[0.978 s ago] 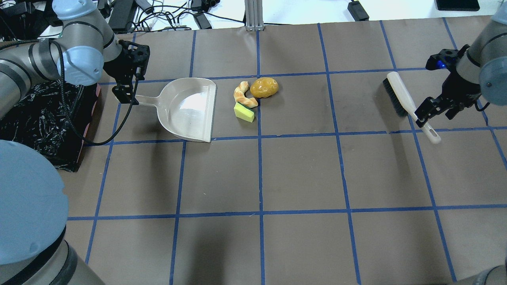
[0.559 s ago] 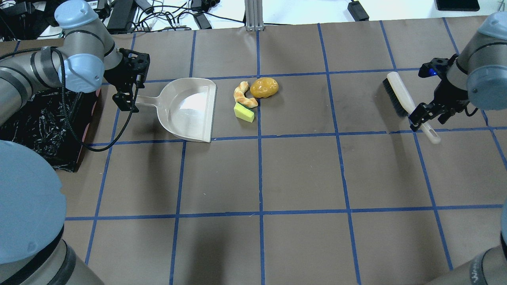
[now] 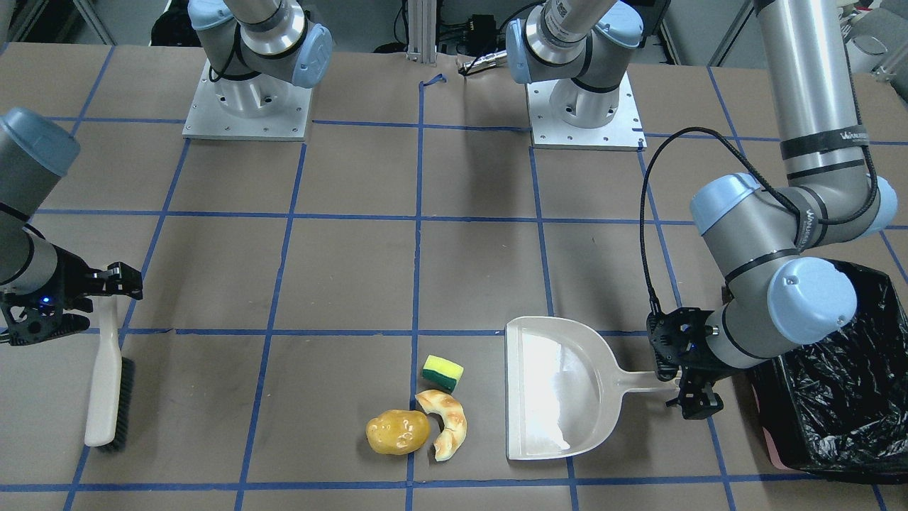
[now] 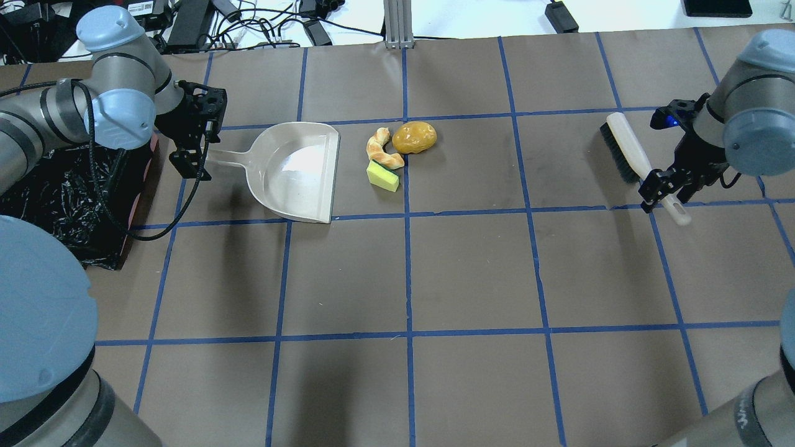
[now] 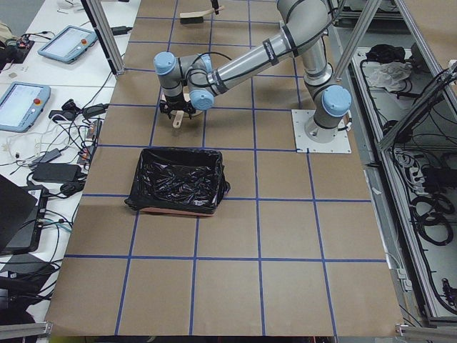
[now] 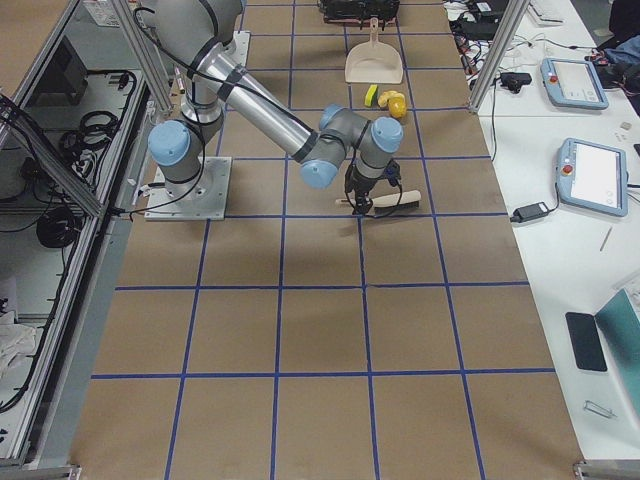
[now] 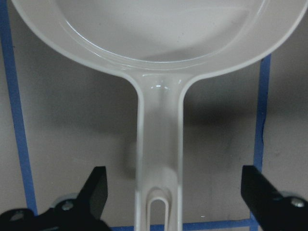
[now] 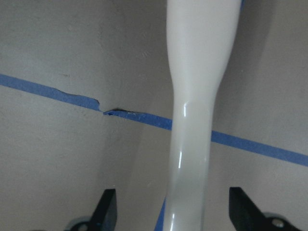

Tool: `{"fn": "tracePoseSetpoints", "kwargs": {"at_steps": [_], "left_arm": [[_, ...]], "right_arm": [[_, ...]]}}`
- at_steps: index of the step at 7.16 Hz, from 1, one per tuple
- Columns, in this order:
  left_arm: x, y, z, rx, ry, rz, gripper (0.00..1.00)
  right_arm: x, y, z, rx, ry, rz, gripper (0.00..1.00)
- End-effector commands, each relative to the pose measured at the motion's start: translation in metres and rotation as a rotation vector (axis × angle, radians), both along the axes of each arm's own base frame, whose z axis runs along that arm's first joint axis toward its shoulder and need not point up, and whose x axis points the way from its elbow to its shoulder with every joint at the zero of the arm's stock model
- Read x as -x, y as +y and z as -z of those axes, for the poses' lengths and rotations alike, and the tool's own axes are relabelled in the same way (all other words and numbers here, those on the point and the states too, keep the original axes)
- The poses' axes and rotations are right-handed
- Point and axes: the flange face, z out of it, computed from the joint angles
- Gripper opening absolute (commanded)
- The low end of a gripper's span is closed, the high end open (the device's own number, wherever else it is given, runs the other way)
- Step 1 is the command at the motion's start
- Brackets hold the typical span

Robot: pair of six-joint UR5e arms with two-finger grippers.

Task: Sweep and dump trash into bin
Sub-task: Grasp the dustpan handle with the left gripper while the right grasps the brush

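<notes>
The trash lies in a cluster beside the dustpan's mouth: a yellow-green sponge (image 4: 382,176), a curved croissant (image 4: 382,149) and a glossy potato (image 4: 414,137). The bin (image 4: 138,198), lined with black plastic, stands on the table's left side behind my left arm. My left gripper (image 4: 191,159) is open, its fingers (image 7: 96,190) wide on either side of the beige dustpan's (image 4: 292,171) handle (image 7: 159,144), not touching it. My right gripper (image 4: 664,186) is open too, astride the white handle (image 8: 199,120) of the brush (image 4: 628,152), which lies flat at the right.
Blue tape lines grid the brown table. Cables and power bricks (image 4: 261,25) lie past the far edge. The two arm bases (image 3: 245,106) stand on the robot's side. Tablets (image 6: 590,170) rest on a desk past the far edge.
My left gripper has shifted a little across the dustpan handle toward my base. My right gripper has shifted closer over the brush handle. Trash, dustpan and brush have not moved.
</notes>
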Motion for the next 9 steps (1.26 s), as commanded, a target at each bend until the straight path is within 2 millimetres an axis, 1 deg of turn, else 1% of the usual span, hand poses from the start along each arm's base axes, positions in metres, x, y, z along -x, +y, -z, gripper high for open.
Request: {"fn": "tracePoseSetpoints", "kwargs": {"at_steps": [1, 2, 3, 4, 5, 6, 7, 8, 9], "left_arm": [[-0.002, 0.001, 0.0, 0.001, -0.001, 0.007, 0.88], [-0.003, 0.0, 0.0, 0.003, -0.001, 0.005, 0.83], [-0.003, 0.0, 0.0, 0.007, -0.002, 0.007, 0.82], [-0.003, -0.001, 0.0, 0.015, -0.002, 0.016, 0.73], [-0.003, 0.001, 0.003, 0.012, -0.003, 0.022, 0.71], [-0.005, 0.006, 0.009, 0.01, -0.002, 0.033, 0.63], [-0.006, 0.008, 0.013, 0.028, -0.004, 0.045, 0.41], [-0.007, 0.008, 0.01, 0.037, -0.008, 0.046, 0.18], [-0.006, 0.008, 0.008, 0.04, -0.009, 0.045, 0.14]], "right_arm": [[0.0, 0.001, 0.001, -0.01, 0.004, 0.004, 0.67], [0.001, 0.001, -0.001, -0.007, 0.005, 0.007, 0.67], [0.001, 0.001, 0.0, -0.01, 0.004, 0.01, 0.63], [0.001, 0.001, 0.0, -0.01, 0.004, 0.008, 0.62], [0.001, 0.001, 0.0, -0.01, 0.004, 0.008, 0.58], [0.001, 0.001, -0.001, -0.007, 0.005, 0.008, 0.53], [0.002, 0.0, -0.002, 0.0, 0.009, 0.008, 0.5], [0.002, 0.0, -0.003, 0.003, 0.01, 0.01, 0.4], [0.002, 0.0, -0.002, 0.0, 0.009, 0.01, 0.26]]}}
